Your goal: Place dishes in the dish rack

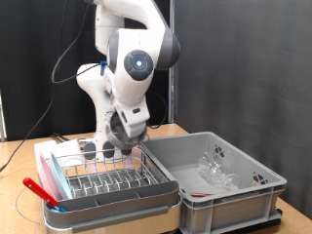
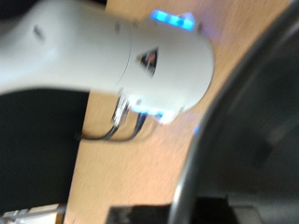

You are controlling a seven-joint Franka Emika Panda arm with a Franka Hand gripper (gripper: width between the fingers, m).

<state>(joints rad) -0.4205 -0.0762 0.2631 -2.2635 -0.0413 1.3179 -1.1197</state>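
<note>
In the exterior view the dish rack (image 1: 107, 180), silver wire in a grey tray base, stands on the wooden table at the lower left. My gripper (image 1: 125, 144) hangs low over the rack's far right corner, and its fingers are too small and dark to read. Clear glass dishes (image 1: 219, 171) lie inside the grey bin. The wrist view is blurred: it shows my own white arm (image 2: 112, 56) with a blue light, and a large dark curved rim (image 2: 248, 121) very close on one side. I cannot tell what that rim belongs to.
The large grey plastic bin (image 1: 219, 180) stands to the right of the rack, touching it. A red utensil (image 1: 39, 190) leans at the rack's near left corner. The robot's base and cables rise just behind the rack, before a black curtain.
</note>
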